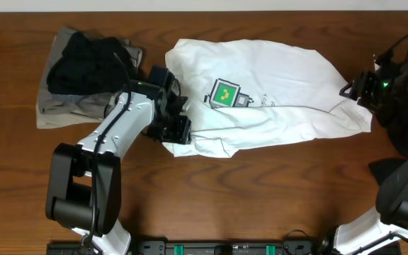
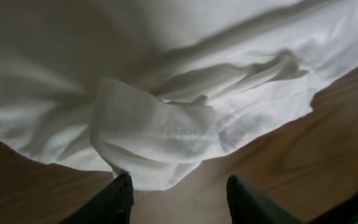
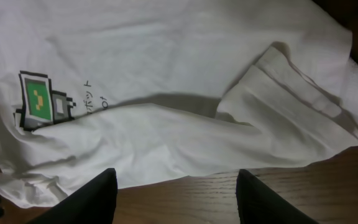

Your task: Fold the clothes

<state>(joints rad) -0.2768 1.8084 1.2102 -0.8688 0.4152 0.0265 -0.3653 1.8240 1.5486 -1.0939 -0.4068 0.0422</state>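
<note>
The white T-shirt (image 1: 261, 99) with a green-and-grey robot print (image 1: 225, 93) lies crumpled across the middle of the wooden table. My left gripper (image 1: 178, 126) is open at the shirt's left lower edge; in the left wrist view its fingers (image 2: 178, 190) straddle a bunched sleeve hem (image 2: 160, 134) just above the wood. My right gripper (image 1: 351, 88) is open at the shirt's right end; in the right wrist view its fingers (image 3: 176, 186) hover over the shirt's edge. A black garment (image 1: 83, 60) lies on a grey-khaki garment (image 1: 59, 110) at far left.
The table's front edge holds a black rail with green clips (image 1: 211, 248). Bare wood (image 1: 261, 191) lies in front of the shirt. Both arm bases stand at the front corners.
</note>
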